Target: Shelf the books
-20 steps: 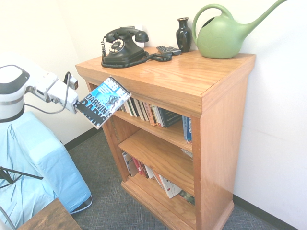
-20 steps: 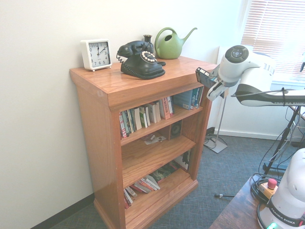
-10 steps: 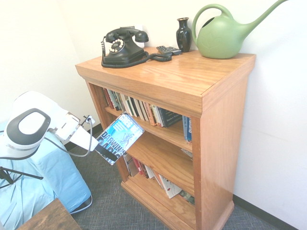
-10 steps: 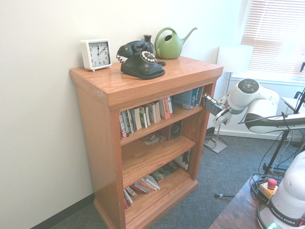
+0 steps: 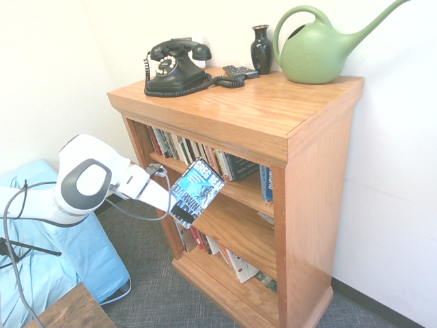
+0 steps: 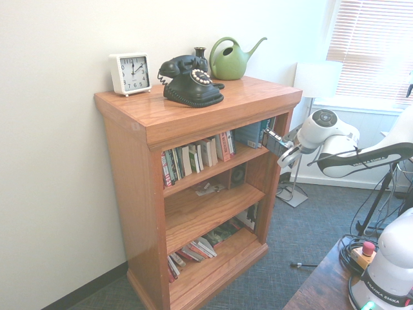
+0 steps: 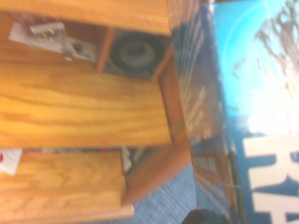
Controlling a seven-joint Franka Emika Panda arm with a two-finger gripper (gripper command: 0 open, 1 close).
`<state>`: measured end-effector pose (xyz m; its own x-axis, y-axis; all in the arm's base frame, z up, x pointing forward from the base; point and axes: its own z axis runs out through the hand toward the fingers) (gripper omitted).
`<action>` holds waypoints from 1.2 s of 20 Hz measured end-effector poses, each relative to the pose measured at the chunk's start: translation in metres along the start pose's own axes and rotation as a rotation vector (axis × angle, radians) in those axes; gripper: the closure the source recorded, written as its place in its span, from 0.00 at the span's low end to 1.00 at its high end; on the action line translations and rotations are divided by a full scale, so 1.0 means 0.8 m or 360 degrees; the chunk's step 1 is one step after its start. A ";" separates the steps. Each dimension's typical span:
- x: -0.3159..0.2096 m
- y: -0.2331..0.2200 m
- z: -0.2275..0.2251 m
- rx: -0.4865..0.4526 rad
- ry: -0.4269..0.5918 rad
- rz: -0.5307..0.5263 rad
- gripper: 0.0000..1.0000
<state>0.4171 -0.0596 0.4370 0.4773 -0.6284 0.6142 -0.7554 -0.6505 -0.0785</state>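
The book, a thick paperback with a blue-and-black cover and white lettering, hangs tilted in front of the shelf, at the left end of the upper opening. My gripper is shut on the book's lower black end, with the arm reaching in from the left. In the second exterior view the book is edge-on beside the shelf's right post, held by the gripper. In the wrist view the book's cover fills one side, next to the bare middle shelf board.
A black telephone, a dark vase, a green watering can and a white clock stand on top. A row of thin books fills the upper level; others lie on the bottom level. A small speaker sits at the back of the middle level.
The arm has come down from beside the shelf's top to the height of the upper level and moved in toward the shelf, carrying the book with it.
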 end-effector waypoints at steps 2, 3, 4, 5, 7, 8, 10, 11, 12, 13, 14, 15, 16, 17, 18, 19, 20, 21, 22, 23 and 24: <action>0.006 -0.013 0.012 0.0006 -0.0012 -0.0012 1.00; 0.009 -0.018 0.017 0.0009 -0.0015 -0.0018 1.00; 0.011 -0.022 0.022 0.0018 -0.0016 -0.0024 1.00; 0.014 -0.026 0.028 0.0032 -0.0013 -0.0029 1.00; 0.016 -0.031 0.040 0.0056 -0.0003 -0.0034 1.00; 0.017 -0.034 0.046 0.0063 0.0003 -0.0035 1.00; 0.017 -0.040 0.057 0.0080 0.0021 -0.0042 1.00; 0.017 -0.043 0.061 0.0082 0.0030 -0.0047 1.00; 0.017 -0.046 0.065 0.0080 0.0041 -0.0051 1.00; 0.016 -0.050 0.068 0.0083 0.0051 -0.0053 1.00; 0.015 -0.055 0.070 0.0091 0.0061 -0.0055 1.00; 0.014 -0.060 0.071 0.0097 0.0070 -0.0059 1.00; 0.012 -0.065 0.073 0.0104 0.0078 -0.0063 1.00; 0.010 -0.069 0.075 0.0110 0.0085 -0.0067 1.00; 0.010 -0.074 0.079 0.0117 0.0095 -0.0072 1.00; 0.010 -0.078 0.084 0.0118 0.0102 -0.0077 1.00; 0.010 -0.082 0.090 0.0120 0.0108 -0.0075 1.00; 0.011 -0.086 0.096 0.0124 0.0112 -0.0073 1.00; 0.012 -0.089 0.102 0.0129 0.0115 -0.0068 1.00; 0.014 -0.092 0.107 0.0134 0.0117 -0.0064 1.00; 0.015 -0.095 0.111 0.0136 0.0120 -0.0061 1.00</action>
<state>0.5205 -0.0557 0.3805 0.4676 -0.5704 0.6752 -0.6948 -0.7094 -0.1181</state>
